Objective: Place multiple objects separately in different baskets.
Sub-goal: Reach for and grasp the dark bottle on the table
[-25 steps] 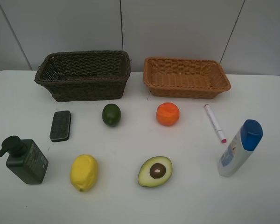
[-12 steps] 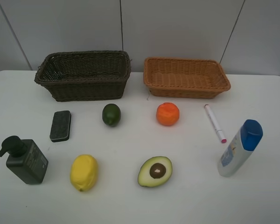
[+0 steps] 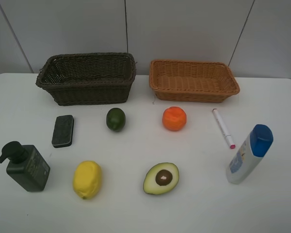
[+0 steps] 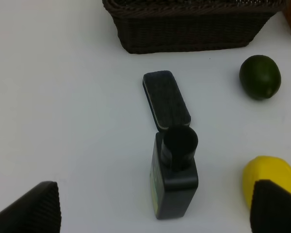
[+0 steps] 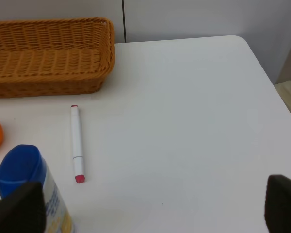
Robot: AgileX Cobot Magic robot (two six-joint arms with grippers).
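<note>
- Standing side by side at the back of a white table: a dark brown basket on the left and a light orange-brown basket on the right.
- Middle row on the table: dark pad, lime, orange, pink-tipped pen.
- Front row: pump bottle, lemon, halved avocado, blue-capped bottle.
- The left gripper hangs over the pump bottle and the right gripper beside the blue-capped bottle. Both sets of jaws are spread wide, grasping nothing.

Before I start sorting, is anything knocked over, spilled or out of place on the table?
Nothing stands out. The pump bottle and the blue-capped bottle stand on their bases, the pen lies flat, and the dark basket and the orange basket sit level. No spill or damage shows.
</note>
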